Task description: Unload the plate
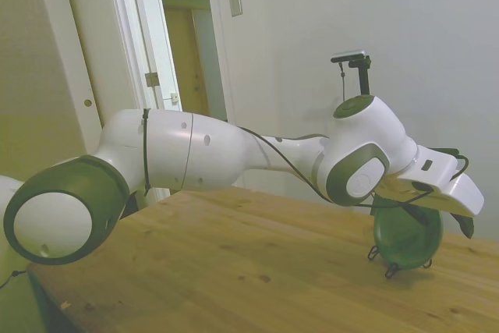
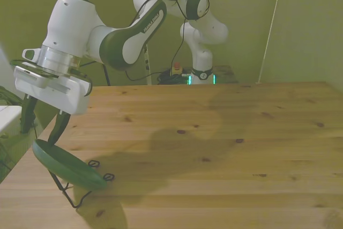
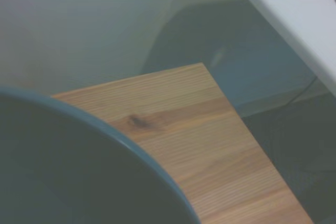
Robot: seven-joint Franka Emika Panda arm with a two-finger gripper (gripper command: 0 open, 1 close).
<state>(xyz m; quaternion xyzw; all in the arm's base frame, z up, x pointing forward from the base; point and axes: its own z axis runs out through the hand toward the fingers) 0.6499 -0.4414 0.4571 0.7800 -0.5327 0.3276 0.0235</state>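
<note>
The plate (image 2: 67,165) was seen standing on edge, tilted, in a thin black wire stand (image 2: 75,192) near the desk (image 2: 214,143) corner, at about 8 o'clock in the front view. In the side view the plate (image 1: 407,236) was shown at about 4 o'clock, its dark green face upright and the stand's (image 1: 390,269) feet resting on the wood beneath it.

The end effector (image 2: 44,123) was held directly above the plate, with its two dark fingers (image 2: 59,127) spread apart and pointed down toward the plate's upper rim. One finger was seen reaching close to the rim at the plate's top edge; whether it touched the rim could not be told. The other finger was set apart, toward the front view's left. Nothing was shown gripped between them. In the side view the end effector (image 1: 437,220) was largely covered by the white hand body, and one dark finger (image 1: 466,225) was seen past the plate's far side.

In the wrist view, the plate's curved rim (image 3: 105,150) was shown close and blurred, with the desk corner (image 3: 199,129) behind it and the floor beyond.
</note>
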